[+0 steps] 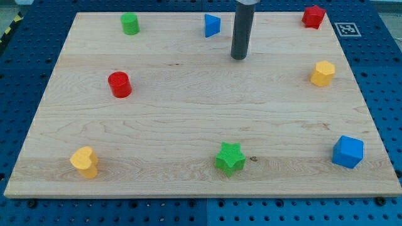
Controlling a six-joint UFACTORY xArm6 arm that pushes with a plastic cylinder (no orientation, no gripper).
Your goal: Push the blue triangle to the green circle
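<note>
The blue triangle (212, 25) sits near the view's top, a little right of centre-left. The green circle (130, 23) stands at the top left of the wooden board (188, 125), well apart from the triangle. My tip (239, 57) is on the board just right of and below the blue triangle, not touching it.
A red circle (119, 85) is at the left. A yellow heart (85, 162) is at the bottom left. A green star (230, 158) is at the bottom centre. A blue cube (347, 152), a yellow hexagon (322, 73) and a red block (313, 16) line the right side.
</note>
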